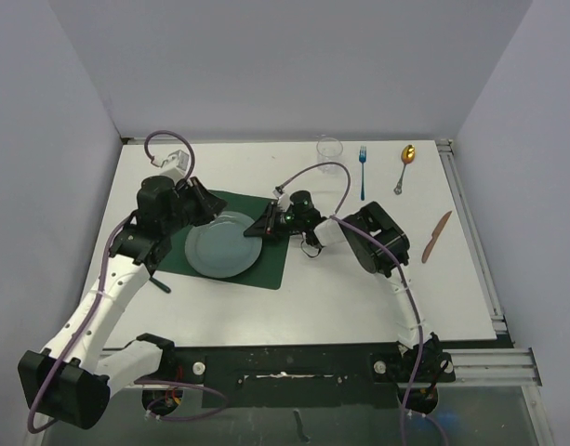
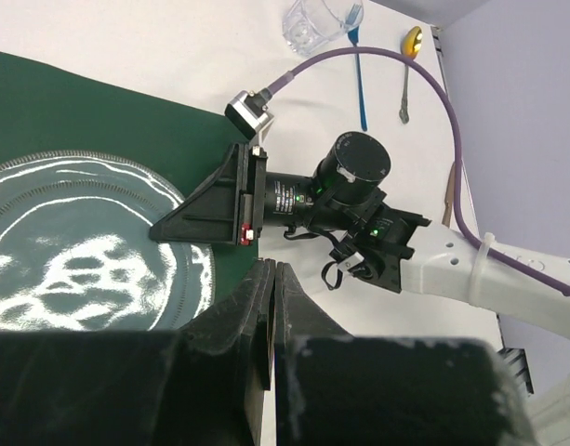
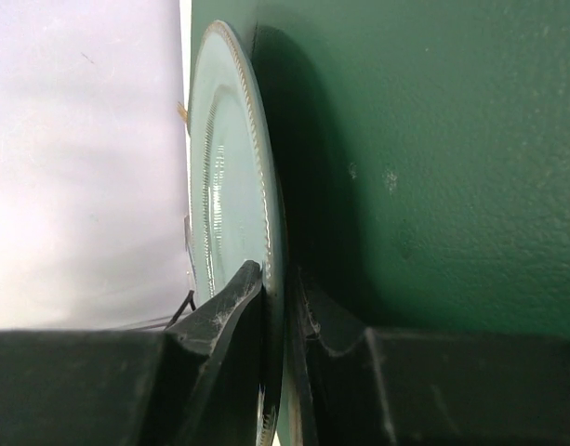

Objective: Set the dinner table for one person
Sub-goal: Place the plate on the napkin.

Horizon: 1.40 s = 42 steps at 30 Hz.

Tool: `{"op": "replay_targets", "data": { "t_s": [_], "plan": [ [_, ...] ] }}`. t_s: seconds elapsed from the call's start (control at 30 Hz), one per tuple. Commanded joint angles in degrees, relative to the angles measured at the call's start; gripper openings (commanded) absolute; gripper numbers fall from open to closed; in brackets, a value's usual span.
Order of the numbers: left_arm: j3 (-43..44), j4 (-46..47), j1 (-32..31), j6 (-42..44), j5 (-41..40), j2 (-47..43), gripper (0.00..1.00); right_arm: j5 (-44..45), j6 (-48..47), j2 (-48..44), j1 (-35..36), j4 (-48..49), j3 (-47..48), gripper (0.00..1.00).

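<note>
Partly, the plate [image 3: 231,186] sits hidden inside the right tool [image 3: 277,283]

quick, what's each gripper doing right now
left gripper: jaws shut, nothing between them
right gripper: jaws closed on the rim of the plate

A plate [image 1: 224,246] sits on a placemat [image 1: 271,269], left of centre on the surface [image 1: 340,297]. Along the far edge to its right lie a glass [image 1: 329,149], a fork [image 1: 363,172] and a spoon [image 1: 405,165], left to right. A knife [image 1: 436,236] lies nearer, by the right edge.
</note>
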Motion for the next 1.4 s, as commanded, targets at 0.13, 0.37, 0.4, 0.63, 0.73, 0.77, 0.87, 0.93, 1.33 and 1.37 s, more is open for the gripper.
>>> {"op": "replay_targets", "data": {
  "t_s": [0.13,0.37,0.4,0.63,0.73,0.77,0.87,0.93,1.33,1.37],
  "plan": [
    [-1.0,-1.9,1.4,1.9,0.1,-2.6,0.00,-3.8,2.8,0.0,2.1,5.8,10.0,0.00],
    [-2.0,-1.6,1.7,1.9,0.4,-2.8,0.00,-2.2,2.9,1.0,2.4,6.0,10.8,0.00],
    [-2.1,-1.6,1.8,1.9,0.5,-2.9,0.00,-1.9,2.6,1.2,2.5,5.6,10.8,0.00],
    [-2.5,-2.1,2.5,2.2,0.4,-4.1,0.00,0.2,1.0,3.6,3.6,3.3,12.7,0.00],
    [-2.5,-2.6,2.9,2.4,0.3,-4.6,0.00,0.6,1.0,5.4,4.2,2.7,14.6,0.00],
    [-2.5,-2.8,3.0,2.4,0.3,-4.8,0.00,0.6,1.0,5.9,4.4,2.4,15.3,0.00],
    [-2.3,-3.3,3.3,2.8,0.3,-5.2,0.00,0.6,0.5,6.8,4.9,1.4,16.5,0.00],
    [-2.2,-3.6,3.4,3.0,0.2,-5.4,0.00,0.7,-0.1,6.7,5.1,0.9,16.3,0.00],
    [-4.3,-0.6,3.6,1.7,2.8,-4.7,0.00,5.7,-15.4,-3.0,4.9,-16.2,12.8,0.30],
    [-4.5,0.0,3.6,1.4,3.3,-4.6,0.00,6.5,-17.0,-4.0,4.8,-18.3,13.1,0.31]
  ]
}}
